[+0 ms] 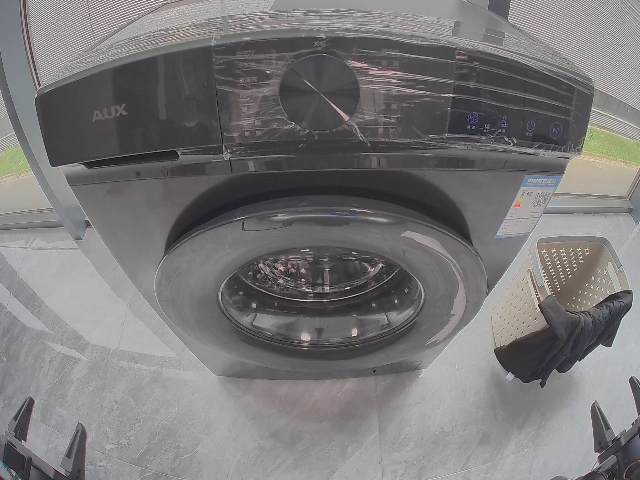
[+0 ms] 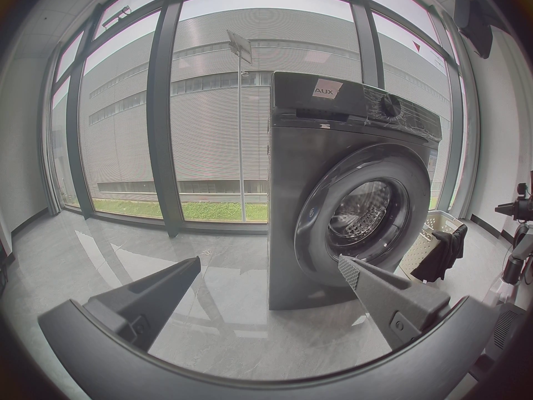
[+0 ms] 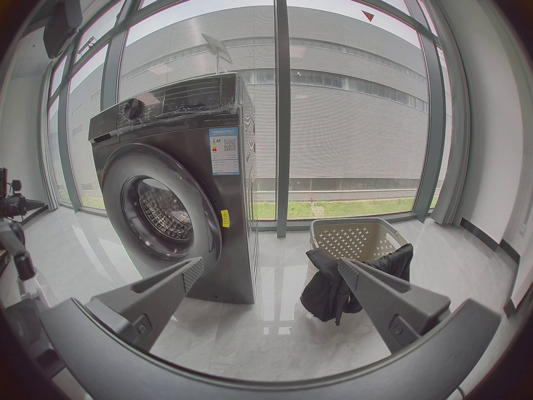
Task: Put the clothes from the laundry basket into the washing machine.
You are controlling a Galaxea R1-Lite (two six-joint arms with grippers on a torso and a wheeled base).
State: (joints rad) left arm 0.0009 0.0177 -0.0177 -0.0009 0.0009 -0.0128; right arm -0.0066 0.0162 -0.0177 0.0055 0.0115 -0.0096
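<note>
1. left pincer (image 1: pixel 52 416): near left, well above the floor (image 1: pixel 200 421); fingers apart, holding nothing.
2. washing machine (image 1: pixel 320 188): front-loader, centre, standing on the floor. Its round door (image 1: pixel 320 295) is shut and probably needs opening before loading.
3. laundry basket (image 1: pixel 579 240): pale, perforated, on the floor just beside the machine's right side.
4. dark garment (image 1: pixel 567 341): draped over the basket's near rim, partly hanging outside. Judged soft, light and limp, so it is likely to sag and trail when lifted. Best taken at the bunched fold on the rim.
5. right pincer (image 1: pixel 614 393): near right; fingers apart, empty, near the garment but not touching it.
</note>
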